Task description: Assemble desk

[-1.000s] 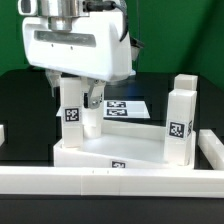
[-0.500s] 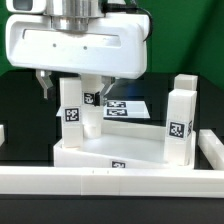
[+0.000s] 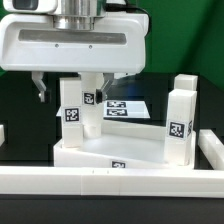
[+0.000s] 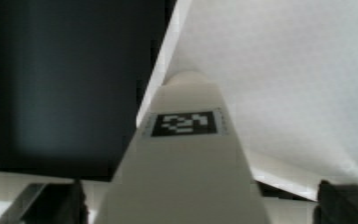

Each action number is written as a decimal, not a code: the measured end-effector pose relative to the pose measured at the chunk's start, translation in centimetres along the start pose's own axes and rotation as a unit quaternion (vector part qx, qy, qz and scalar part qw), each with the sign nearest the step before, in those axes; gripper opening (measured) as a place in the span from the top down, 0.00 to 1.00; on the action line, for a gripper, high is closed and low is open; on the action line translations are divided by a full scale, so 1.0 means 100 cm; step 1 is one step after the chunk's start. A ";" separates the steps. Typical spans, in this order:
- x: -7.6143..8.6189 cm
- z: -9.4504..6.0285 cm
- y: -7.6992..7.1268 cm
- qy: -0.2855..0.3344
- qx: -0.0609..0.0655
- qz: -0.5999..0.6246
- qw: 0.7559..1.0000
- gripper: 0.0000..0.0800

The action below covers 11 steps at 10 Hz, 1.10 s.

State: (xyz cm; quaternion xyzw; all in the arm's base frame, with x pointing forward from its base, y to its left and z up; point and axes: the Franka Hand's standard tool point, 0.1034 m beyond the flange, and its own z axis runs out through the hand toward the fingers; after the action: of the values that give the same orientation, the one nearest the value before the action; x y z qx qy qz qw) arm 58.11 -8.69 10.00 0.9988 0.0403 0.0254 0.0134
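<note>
Exterior view: the end effector (image 3: 68,98) sits low over the desk slab (image 3: 110,152), its white housing filling the upper frame and showing wider than a second ago, the hand having turned in place. One dark finger (image 3: 41,88) shows on the exterior view's left of an upright leg (image 3: 72,112); a second finger (image 3: 94,97) shows on the leg's other side. The fingers straddle the leg; whether they touch it cannot be told. This leg stands on the slab's left part, tag facing the camera. Another leg (image 3: 180,120) stands upright at the slab's right end, unchanged. A long low white rail (image 3: 110,181) runs along the near edge of the dark counter (image 3: 25,100). The marker board (image 3: 128,106) lies flat further back.

Wrist view: a tagged leg (image 4: 185,150) rises between the two dark fingertips (image 4: 48,203), with gaps visible on both sides, so the jaws are spread. White slab surface (image 4: 282,90) lies beyond.
</note>
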 end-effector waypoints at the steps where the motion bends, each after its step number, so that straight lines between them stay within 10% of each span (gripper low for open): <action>1: 0.000 0.000 0.001 0.000 0.000 -0.016 1.000 0.36; 4: 0.000 0.001 0.001 -0.001 0.000 -0.011 1.000 0.64; 8: -0.001 0.001 0.001 -0.001 0.000 0.043 0.999 0.64; 11: -0.003 0.002 0.009 -0.009 0.026 0.218 0.976 0.64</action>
State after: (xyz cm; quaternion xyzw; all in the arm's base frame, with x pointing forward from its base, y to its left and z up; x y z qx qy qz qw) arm 57.86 -9.60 9.84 0.9838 -0.1777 0.0181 -0.0179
